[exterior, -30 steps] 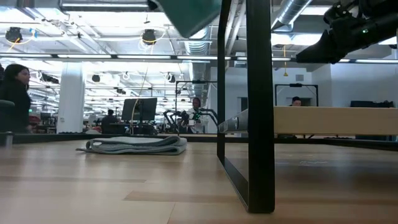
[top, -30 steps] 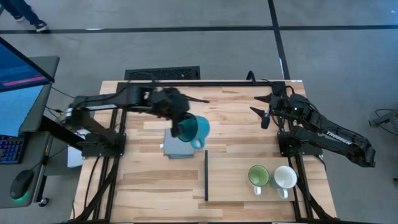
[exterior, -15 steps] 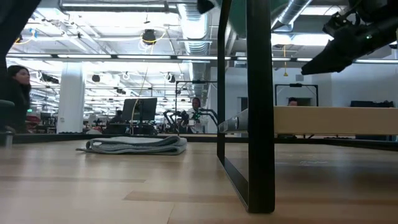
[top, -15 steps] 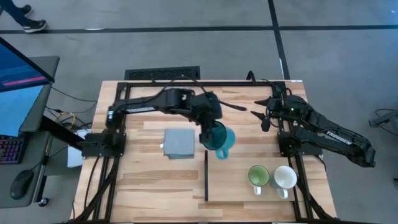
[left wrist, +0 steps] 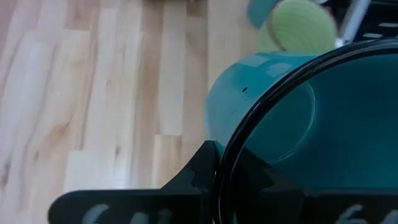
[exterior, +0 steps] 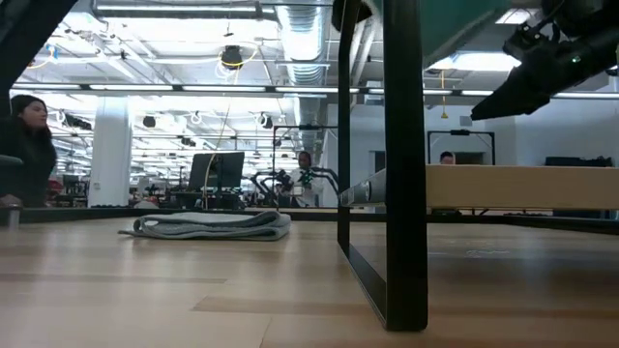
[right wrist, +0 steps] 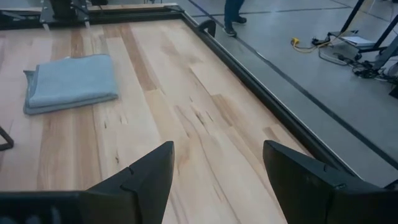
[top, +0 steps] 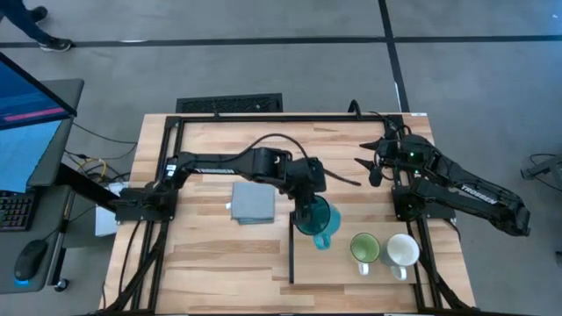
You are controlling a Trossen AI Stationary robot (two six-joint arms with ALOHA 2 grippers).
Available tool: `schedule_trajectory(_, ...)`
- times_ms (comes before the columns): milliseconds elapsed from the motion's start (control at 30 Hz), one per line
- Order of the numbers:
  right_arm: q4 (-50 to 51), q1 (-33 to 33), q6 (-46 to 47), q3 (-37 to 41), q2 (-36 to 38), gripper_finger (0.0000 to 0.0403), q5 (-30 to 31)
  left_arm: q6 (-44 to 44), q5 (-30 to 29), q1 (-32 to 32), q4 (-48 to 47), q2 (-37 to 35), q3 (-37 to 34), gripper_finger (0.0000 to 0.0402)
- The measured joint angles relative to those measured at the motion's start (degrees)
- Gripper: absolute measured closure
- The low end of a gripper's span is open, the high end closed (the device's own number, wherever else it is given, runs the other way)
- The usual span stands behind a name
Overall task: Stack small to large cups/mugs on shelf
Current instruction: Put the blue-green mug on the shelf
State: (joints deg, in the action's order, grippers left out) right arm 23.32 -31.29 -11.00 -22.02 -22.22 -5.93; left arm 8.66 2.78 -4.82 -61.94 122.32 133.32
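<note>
— Teal mug (top: 317,218) was gripped by the rim in the left end effector (top: 305,211), carried above the shelf (top: 291,247). How should it be placed?

— Lowered level, clear of the green mug (top: 364,249). Right end effector (top: 372,158) was parked partly open.

Evenly and brightly lit from overhead ceiling lights (exterior: 230,55) glaring white in the low view, with only soft, faint shadows on the table (top: 211,254), and close-up blur on the teal mug (left wrist: 323,124) and light green mug (left wrist: 303,26).
</note>
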Motion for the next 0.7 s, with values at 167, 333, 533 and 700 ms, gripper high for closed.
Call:
schedule_trajectory(167, 0.7, 0.0, 0.0, 0.0, 0.0, 0.0132, 0.0, 0.8, 0.7, -1.5, 2.5, 0.7, -0.5, 0.0392)
schedule_trajectory(333, 1.0, 0.0, 0.0, 0.0, 0.1, 0.0132, 0.0, 0.8, 1.1, -2.4, 3.3, 3.4, -0.4, 0.0392)
schedule_trajectory(533, 1.2, 0.0, 0.1, 0.0, 0.1, 0.0132, 0.0, 0.8, 2.8, -2.7, 3.5, 5.2, -0.4, 0.0392)
schedule_trajectory(700, 1.6, 0.0, 0.1, 0.0, 0.1, 0.0132, 0.0, -0.6, 5.2, -3.1, 5.7, 5.5, -0.4, 0.0392)
